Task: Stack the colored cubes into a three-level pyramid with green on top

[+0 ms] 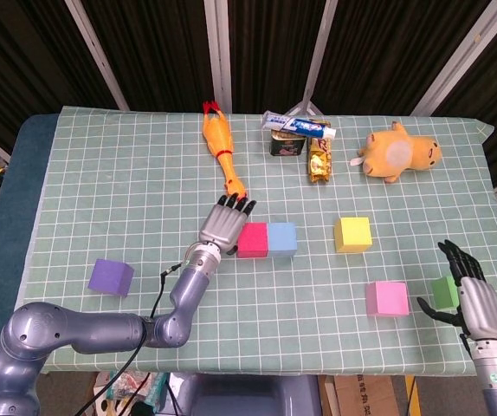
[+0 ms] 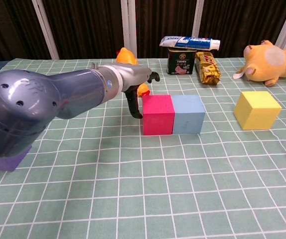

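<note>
right hand: hovering with fingers apart, holding nothing, just beside green cube at the worktop near edge; risking a nudge off that edge.
pink cube: lying loose, left of green.
purple cube: sitting well apart at near left.
left hand: fingers extended, gripping nothing, possibly touching red cube; risking pushing crooked and splitting the pair.
blue cube: touching red, forming the base row.
yellow cube: waiting apart, right of blue.

Silver-grey metal arms w/ black cable; left hand, right hand: grey, black fingers.
</note>
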Controlling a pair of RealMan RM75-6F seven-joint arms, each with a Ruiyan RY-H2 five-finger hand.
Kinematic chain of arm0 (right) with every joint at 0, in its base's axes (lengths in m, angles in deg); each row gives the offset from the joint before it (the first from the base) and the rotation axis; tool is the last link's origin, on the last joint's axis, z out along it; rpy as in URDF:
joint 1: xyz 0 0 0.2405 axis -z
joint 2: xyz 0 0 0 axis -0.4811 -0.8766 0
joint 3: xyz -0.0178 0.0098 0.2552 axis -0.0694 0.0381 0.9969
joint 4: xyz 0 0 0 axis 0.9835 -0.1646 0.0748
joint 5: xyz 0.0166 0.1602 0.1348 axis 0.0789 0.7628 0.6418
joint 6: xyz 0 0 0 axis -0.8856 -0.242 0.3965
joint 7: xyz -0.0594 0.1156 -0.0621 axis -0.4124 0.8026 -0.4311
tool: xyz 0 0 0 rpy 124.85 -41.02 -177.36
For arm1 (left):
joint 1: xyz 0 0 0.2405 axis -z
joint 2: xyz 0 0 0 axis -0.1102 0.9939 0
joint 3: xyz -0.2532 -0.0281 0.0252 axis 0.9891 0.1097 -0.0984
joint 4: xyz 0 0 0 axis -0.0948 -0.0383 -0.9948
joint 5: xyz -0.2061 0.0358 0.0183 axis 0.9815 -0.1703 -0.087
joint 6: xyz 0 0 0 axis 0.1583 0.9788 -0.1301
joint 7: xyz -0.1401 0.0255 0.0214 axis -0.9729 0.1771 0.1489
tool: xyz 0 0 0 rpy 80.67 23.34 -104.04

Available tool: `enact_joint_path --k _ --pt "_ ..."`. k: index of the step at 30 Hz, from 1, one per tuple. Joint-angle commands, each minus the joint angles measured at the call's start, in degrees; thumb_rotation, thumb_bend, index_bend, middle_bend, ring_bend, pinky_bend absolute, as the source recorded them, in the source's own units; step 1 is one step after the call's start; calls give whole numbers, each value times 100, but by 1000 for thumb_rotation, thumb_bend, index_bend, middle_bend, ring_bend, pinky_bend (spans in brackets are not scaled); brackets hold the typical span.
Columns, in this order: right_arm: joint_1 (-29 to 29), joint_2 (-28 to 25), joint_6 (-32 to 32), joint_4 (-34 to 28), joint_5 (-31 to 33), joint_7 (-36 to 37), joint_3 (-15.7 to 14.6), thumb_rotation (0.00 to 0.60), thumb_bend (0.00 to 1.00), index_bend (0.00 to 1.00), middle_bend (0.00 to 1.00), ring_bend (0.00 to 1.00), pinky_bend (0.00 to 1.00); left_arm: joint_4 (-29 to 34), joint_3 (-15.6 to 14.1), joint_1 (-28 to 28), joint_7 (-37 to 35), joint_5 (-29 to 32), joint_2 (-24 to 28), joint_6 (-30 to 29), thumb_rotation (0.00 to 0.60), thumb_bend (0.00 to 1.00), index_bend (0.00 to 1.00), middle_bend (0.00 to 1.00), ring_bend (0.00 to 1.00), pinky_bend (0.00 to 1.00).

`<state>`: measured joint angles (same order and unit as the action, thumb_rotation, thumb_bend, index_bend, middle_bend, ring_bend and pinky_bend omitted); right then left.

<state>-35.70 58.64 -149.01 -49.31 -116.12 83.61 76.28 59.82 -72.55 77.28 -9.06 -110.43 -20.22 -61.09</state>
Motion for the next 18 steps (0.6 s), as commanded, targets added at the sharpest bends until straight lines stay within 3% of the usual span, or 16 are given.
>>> enact_joint_path --k 1,18 --pt "1 1 -6 -4 -5 -5 -1 600 264 0 0 0 0 -3 8 -8 -17 -9 -10 5 600 288 0 71 28 100" --pt "-1 -18 28 9 2 -2 -16 600 264 0 0 0 0 26 23 -94 -56 -65 9 -16 600 287 0 71 28 100"
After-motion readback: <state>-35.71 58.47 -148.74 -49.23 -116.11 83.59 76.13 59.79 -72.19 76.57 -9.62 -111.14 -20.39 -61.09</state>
